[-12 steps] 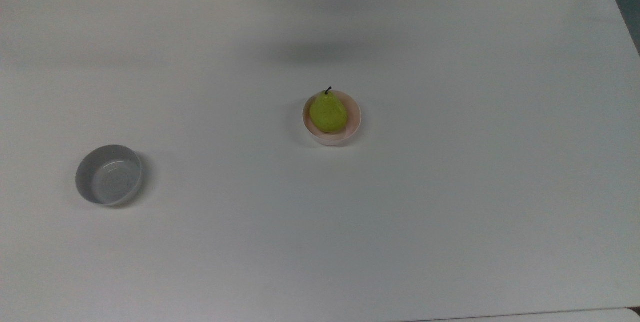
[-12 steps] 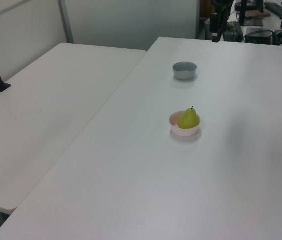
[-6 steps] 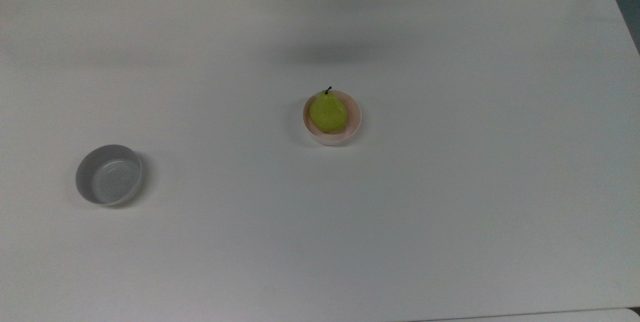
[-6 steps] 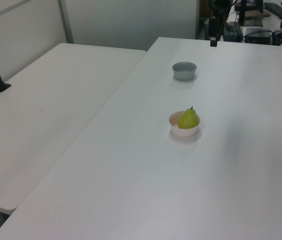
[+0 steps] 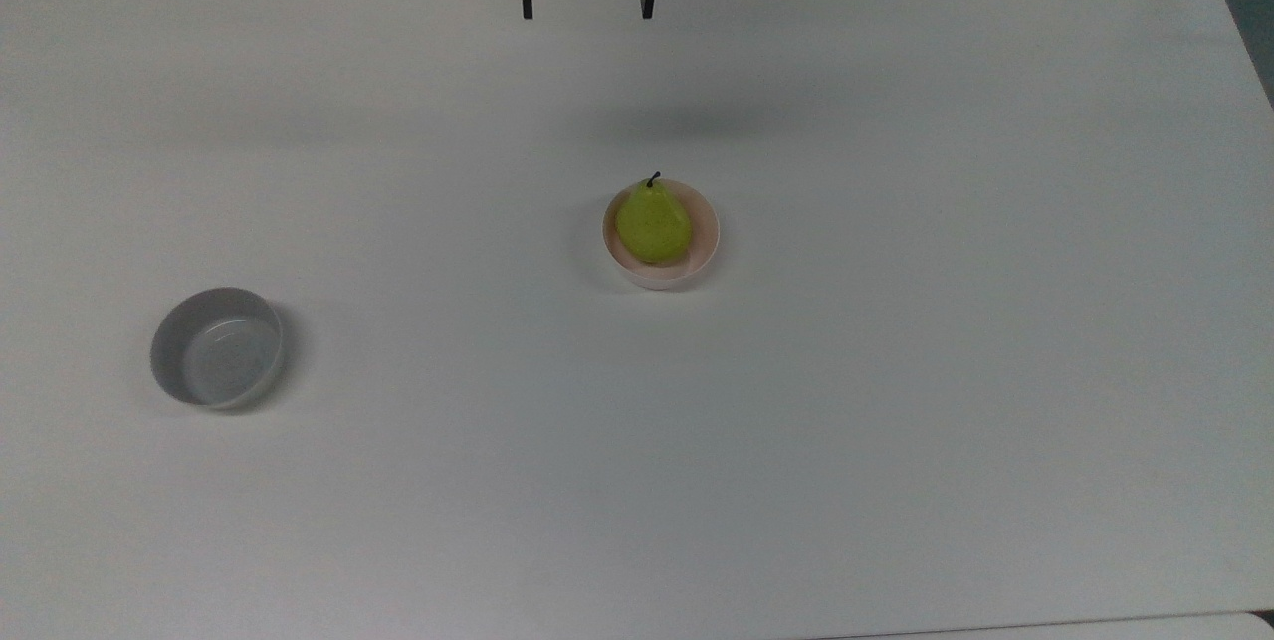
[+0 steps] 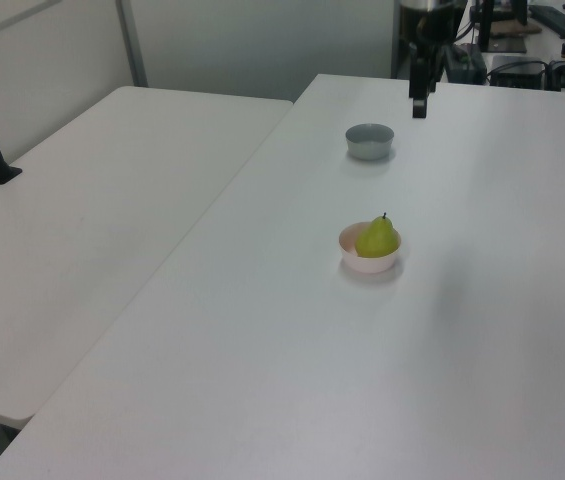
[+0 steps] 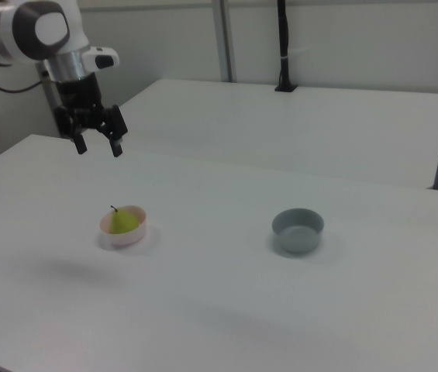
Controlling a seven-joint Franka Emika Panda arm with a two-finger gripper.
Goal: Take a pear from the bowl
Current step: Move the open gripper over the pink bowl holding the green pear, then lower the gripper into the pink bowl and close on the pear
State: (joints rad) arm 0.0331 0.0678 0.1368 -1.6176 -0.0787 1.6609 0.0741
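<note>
One pear (image 5: 653,221) sat in the bowl (image 5: 704,240) mid-table; the gripper (image 5: 586,11) hung wide open near the far edge. A careless descent might tip the bowl.

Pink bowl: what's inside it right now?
One pear sits in the pink bowl, stem toward the top view's top. A strip of bare inner wall shows around it; the bowl floor under the pear is covered.

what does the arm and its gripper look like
The arm is glossy white with dark grey joint sections and a rounded cap; a dark cable trails off it. Its wrist narrows to a black mount carrying the black gripper, whose two thin dark fingers are straight and narrow.
</note>
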